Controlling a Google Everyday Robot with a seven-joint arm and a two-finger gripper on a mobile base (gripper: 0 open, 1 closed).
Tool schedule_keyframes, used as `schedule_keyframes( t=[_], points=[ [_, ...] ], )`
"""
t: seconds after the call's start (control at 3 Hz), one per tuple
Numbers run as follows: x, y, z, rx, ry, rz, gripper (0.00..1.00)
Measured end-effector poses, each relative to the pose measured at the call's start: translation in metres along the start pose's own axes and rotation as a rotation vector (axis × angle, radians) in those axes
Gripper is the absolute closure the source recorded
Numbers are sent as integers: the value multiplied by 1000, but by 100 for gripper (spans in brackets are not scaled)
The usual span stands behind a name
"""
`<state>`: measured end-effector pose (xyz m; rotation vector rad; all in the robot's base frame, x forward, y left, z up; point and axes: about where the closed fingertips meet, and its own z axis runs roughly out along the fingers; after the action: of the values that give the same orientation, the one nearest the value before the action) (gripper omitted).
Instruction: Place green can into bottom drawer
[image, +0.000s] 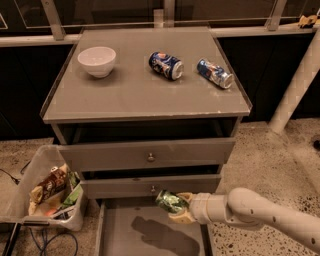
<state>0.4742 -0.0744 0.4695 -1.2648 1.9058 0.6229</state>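
The grey desk (135, 95) fills most of the view, a three-drawer unit. Its bottom drawer (120, 226) is pulled out below the front edge as a flat, low-walled tray with nothing visible inside. The robot's white arm (270, 215) reaches in from the right, below the desk's front right corner. Its claw (176, 207) is clenched on the green can (169, 200), which lies tilted in the grip. The can hangs over the back of the open tray, just in front of the lowest knobbed drawer front (150, 186), and I cannot tell whether it touches anything below.

By my reading the pick-up and carry are done. What is left is to lower the can to the tray floor, let go and draw the arm clear.

A clear plastic bin (30, 200) of snack packets stands on the speckled floor off the desk's front left corner, and a white post (295, 85) leans past the right edge. On the matte top, a white bowl (97, 60) sits near the back left corner. A dark blue can (166, 65) lies on its side near the middle of the back edge, and a slimmer blue-and-silver can (214, 73) lies towards the back right corner.
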Motion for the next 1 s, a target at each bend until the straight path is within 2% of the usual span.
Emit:
schedule_keyframes(
  t=[0.33,0.67,1.0],
  points=[
    [40,-31,-21,32,16,42,100],
    [40,-31,-21,32,16,42,100],
    [44,-26,-9,9,32,36,100]
  ],
)
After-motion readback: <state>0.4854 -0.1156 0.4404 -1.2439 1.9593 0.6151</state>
